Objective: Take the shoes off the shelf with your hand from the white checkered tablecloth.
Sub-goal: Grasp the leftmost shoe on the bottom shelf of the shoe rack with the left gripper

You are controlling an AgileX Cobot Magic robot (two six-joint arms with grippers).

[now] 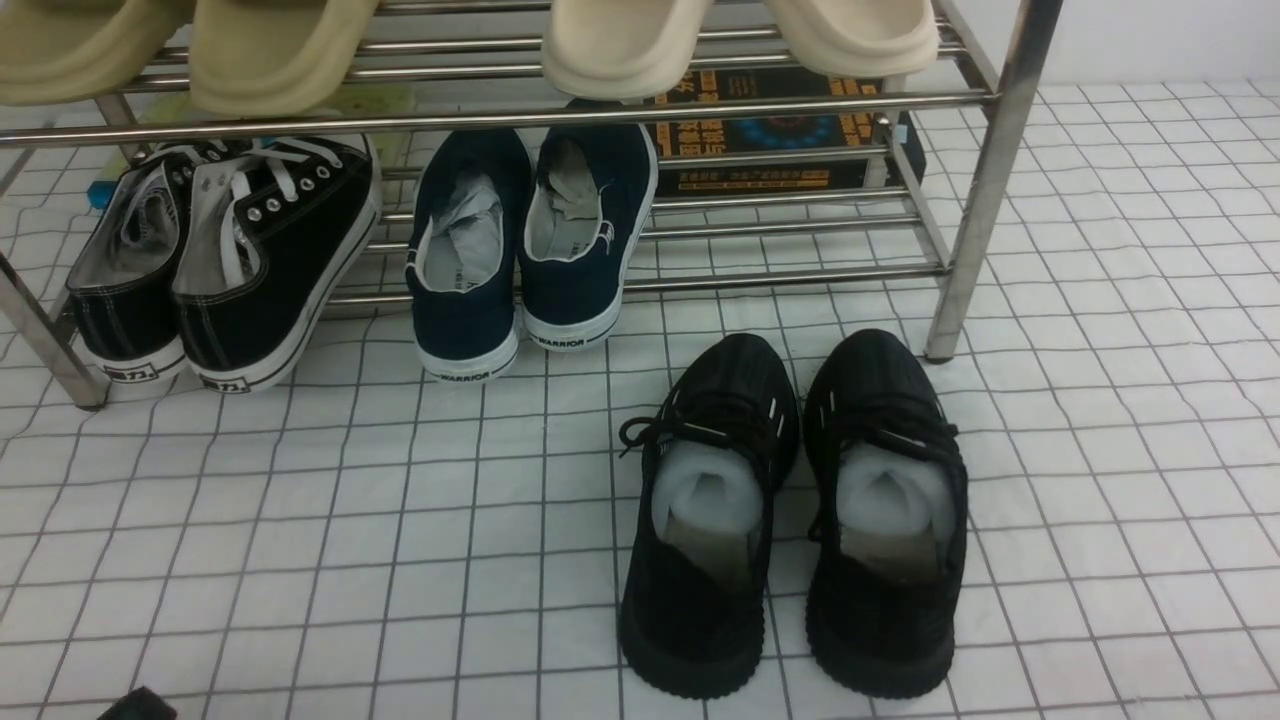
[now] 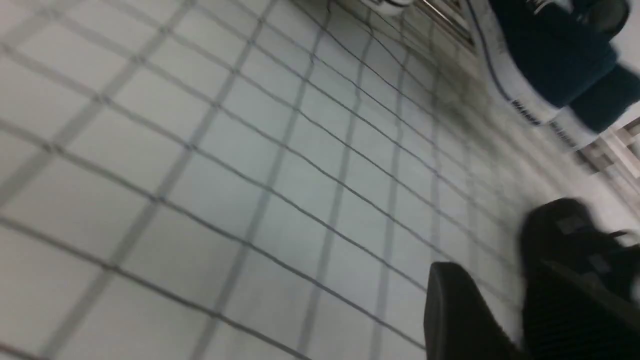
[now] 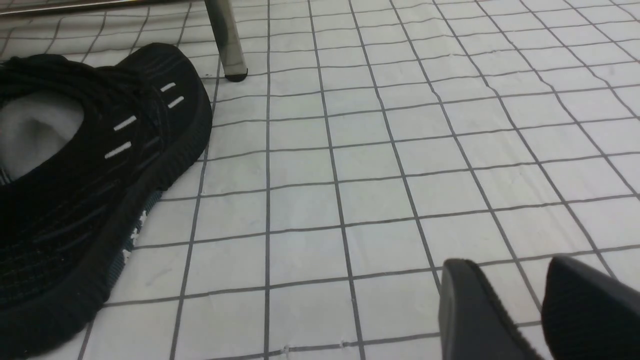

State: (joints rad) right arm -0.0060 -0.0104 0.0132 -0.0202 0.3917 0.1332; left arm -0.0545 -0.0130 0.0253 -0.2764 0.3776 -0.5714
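The shoes point(image 1: 250, 260), black canvas with white laces and white soles, lean heel-down on the lowest tier of the steel shelf point(image 1: 985, 200) at its left end. The white checkered tablecloth point(image 1: 400, 520) lies under everything. In the blurred left wrist view my left gripper point(image 2: 500, 300) hangs low over the cloth, its fingers apart with only cloth between them. It is far from the shoes. My right gripper point(image 3: 507, 280) is open over bare cloth, to the right of the black knit pair. A black tip of the left arm point(image 1: 135, 706) shows at the bottom edge.
Navy slip-ons point(image 1: 530, 250) marked WARRIOR lean on the same tier, right of the canvas pair. All-black knit sneakers point(image 1: 790, 510) stand on the cloth before the shelf's right leg point(image 3: 225, 40). Beige slippers point(image 1: 280, 50) fill the upper tier. A dark box point(image 1: 770, 135) lies behind the rack.
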